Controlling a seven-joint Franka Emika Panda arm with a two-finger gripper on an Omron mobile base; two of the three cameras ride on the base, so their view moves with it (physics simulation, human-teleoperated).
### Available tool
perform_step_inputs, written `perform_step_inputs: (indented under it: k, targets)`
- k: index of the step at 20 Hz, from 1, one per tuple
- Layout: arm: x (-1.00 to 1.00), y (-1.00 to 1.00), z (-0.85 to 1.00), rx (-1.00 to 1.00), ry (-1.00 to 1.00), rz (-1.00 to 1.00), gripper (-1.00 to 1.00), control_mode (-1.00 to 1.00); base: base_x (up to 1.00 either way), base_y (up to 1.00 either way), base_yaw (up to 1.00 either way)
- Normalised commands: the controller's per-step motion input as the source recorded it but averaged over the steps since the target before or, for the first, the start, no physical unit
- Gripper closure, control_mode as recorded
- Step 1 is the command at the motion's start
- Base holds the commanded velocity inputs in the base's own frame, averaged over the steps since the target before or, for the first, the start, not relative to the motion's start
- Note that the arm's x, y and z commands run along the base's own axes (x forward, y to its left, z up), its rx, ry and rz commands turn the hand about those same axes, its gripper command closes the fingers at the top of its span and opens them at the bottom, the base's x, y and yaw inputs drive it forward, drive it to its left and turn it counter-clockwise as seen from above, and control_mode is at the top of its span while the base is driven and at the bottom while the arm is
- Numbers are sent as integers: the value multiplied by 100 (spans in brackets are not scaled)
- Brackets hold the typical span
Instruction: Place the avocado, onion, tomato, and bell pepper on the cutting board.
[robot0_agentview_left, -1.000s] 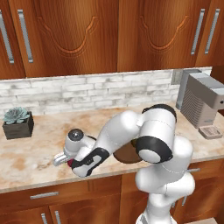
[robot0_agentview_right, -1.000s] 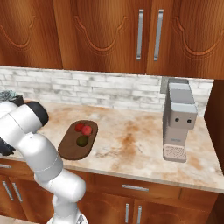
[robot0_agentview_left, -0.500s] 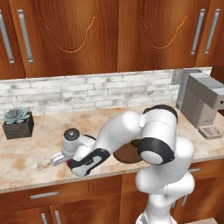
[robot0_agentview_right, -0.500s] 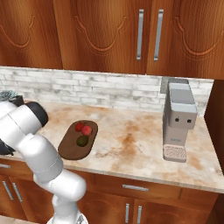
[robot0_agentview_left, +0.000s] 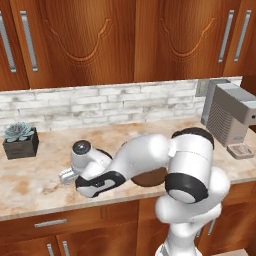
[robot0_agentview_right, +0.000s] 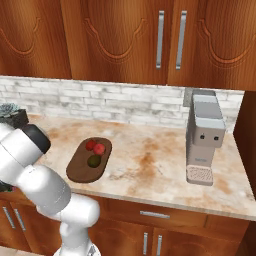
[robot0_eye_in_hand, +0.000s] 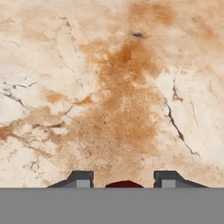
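Claw (robot0_eye_in_hand: 124, 180) is low over the marble tabletop (robot0_eye_in_hand: 118, 87) left of the cutting board (robot0_agentview_right: 80, 170), fingertips (robot0_eye_in_hand: 81, 178) set narrow with a dark red rounded thing (robot0_eye_in_hand: 124, 184) between them; can't tell if it's gripped. Board sits near the front edge, carrying two red round items (robot0_agentview_right: 96, 147) at its far end and the avocado (robot0_agentview_right: 93, 160) just nearer. Small potted succulent (robot0_agentview_left: 21, 140) far left by the backsplash, coffee machine (robot0_agentview_right: 205, 135) at right.

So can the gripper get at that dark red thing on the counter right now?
Probably yes: in the hand view the dark red thing already sits between the gripper's fingertips, with bare counter around it.
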Motion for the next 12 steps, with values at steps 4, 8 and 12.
perform_step_inputs:
  k: [4, 8, 12]
  targets:
    - [0, -30, 39, 0, 2, -5, 100, -100, 0, 0, 0]
    - [0, -36, 38, 0, 1, -5, 100, -100, 0, 0, 0]
    - [0, -36, 41, 0, 2, -7, 100, -100, 0, 0, 0]
